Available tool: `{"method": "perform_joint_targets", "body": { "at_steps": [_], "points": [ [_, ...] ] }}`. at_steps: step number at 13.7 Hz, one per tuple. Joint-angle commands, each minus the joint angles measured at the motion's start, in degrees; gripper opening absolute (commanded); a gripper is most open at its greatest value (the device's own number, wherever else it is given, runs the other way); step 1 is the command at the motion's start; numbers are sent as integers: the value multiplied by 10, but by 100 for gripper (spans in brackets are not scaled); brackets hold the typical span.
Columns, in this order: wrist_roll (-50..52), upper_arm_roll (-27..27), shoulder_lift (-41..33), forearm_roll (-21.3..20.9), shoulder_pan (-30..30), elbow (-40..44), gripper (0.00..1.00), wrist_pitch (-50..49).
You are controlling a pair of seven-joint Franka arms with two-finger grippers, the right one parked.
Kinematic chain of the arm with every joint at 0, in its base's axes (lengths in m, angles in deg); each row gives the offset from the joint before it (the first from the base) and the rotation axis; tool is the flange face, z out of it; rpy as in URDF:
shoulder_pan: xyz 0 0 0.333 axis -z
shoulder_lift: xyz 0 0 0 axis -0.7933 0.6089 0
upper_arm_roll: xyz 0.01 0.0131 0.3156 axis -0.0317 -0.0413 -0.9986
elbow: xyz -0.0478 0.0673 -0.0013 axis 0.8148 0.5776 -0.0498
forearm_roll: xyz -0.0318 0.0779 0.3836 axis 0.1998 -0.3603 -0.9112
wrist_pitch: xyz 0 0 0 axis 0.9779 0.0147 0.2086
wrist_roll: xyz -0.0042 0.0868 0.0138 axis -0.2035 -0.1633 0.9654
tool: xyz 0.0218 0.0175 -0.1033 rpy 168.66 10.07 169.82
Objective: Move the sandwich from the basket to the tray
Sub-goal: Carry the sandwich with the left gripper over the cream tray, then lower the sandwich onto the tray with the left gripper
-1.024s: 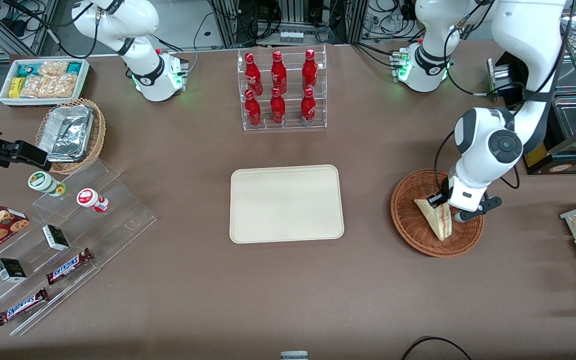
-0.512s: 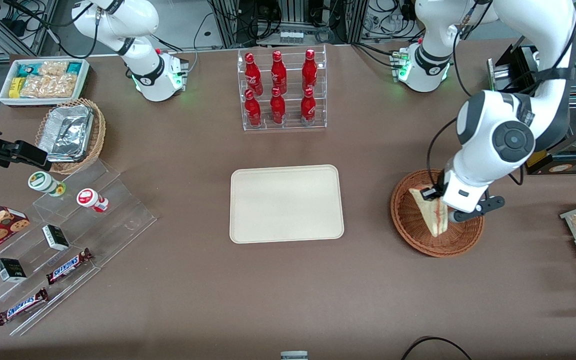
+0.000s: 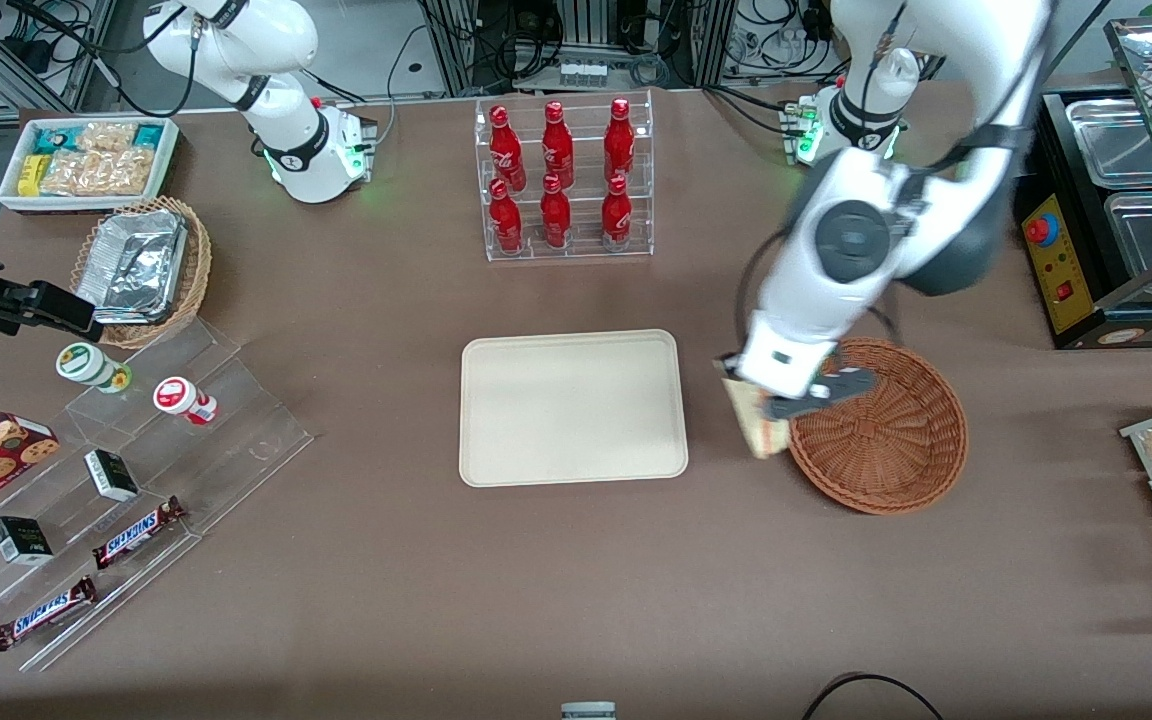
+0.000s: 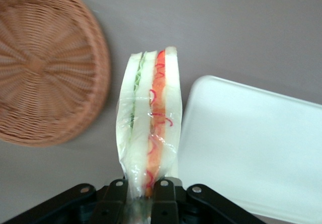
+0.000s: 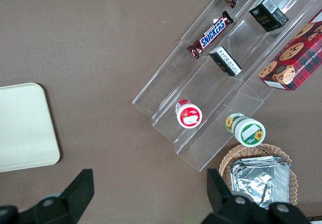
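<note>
Between basket (image 3: 886, 440) and tray (image 3: 573, 407), gripper (image 3: 771, 403) pinches hanging sandwich (image 4: 148, 116).

Glossy clear film wraps the sandwich (image 4: 148, 123); the basket (image 3: 881, 440) is rough woven wicker, the tray (image 3: 573, 407) smooth matt plastic.

- I get even, bright overhead light on the bench (image 3: 576, 560), with soft shadows.
- The left arm (image 3: 841, 270) smears with motion blur.
- The gripper (image 4: 140, 196), above the gap between basket and tray, shows blurred in the front view; the tray (image 4: 261, 148) glares white.
</note>
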Motion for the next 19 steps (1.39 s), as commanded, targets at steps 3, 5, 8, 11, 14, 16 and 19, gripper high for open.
{"method": "perform_joint_targets", "body": {
  "at_steps": [3,5,8,11,14,16,19],
  "points": [
    [71,-8,112,-10,102,142,0,-15],
    [70,-8,129,-10,125,153,0,-11],
    [62,-9,169,-15,153,178,0,-7],
    [58,3,199,-44,158,179,0,21],
    [61,23,227,-79,158,179,0,34],
    [67,24,242,-81,158,178,0,74],
    [71,22,255,-83,187,179,0,90]
  ]
}}
